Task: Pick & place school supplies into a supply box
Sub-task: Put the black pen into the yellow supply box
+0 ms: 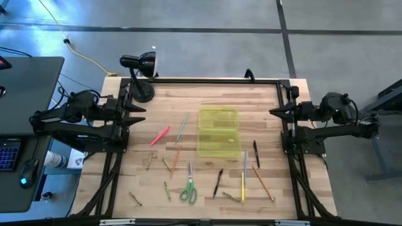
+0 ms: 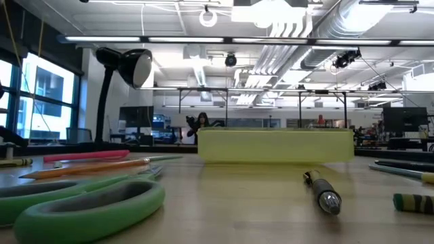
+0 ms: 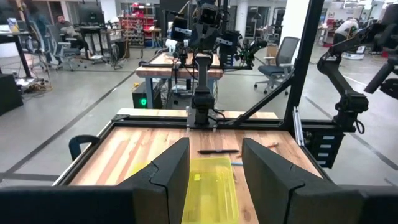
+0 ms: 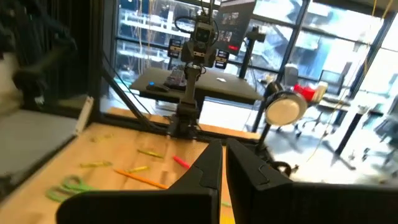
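Task unstarted: supplies scattered on surface (image 1: 138, 135) around open supply box (image 1: 218, 132). Left pincer (image 1: 139, 113) wide, right pincer (image 1: 274, 112) narrow, both parked. Next: reach for nearest pen.

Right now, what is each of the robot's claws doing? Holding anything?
Left gripper: open, holding nothing, parked at the table's left edge.
Right gripper: fingers nearly together, holding nothing, parked at the table's right edge.
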Robot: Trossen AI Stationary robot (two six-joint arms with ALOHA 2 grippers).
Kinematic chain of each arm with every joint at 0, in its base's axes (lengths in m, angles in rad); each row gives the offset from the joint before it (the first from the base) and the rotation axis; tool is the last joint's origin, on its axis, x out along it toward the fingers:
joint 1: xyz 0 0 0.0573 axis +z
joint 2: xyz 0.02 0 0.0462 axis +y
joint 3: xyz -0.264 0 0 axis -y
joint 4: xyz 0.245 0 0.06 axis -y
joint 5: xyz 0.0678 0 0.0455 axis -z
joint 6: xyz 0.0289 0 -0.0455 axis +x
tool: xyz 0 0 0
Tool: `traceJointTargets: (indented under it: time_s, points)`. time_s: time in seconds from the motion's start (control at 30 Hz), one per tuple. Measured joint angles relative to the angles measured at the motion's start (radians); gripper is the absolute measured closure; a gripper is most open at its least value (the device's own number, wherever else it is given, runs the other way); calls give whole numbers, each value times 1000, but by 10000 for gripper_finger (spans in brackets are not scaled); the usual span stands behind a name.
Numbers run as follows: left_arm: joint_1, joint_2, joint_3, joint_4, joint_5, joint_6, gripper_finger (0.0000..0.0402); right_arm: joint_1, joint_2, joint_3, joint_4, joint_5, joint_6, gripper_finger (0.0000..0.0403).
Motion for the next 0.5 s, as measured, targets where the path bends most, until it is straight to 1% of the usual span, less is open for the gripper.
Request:
traceJointTargets:
  time_s: [0.27, 0.5]
  points:
    - [0, 0, 0, -2, 0, 1, 222, 0, 0, 0, 0, -1, 64, 402]
    - [0, 0, 0, -3, 0, 2, 222, 0, 0, 0, 5, -1, 73, 402]
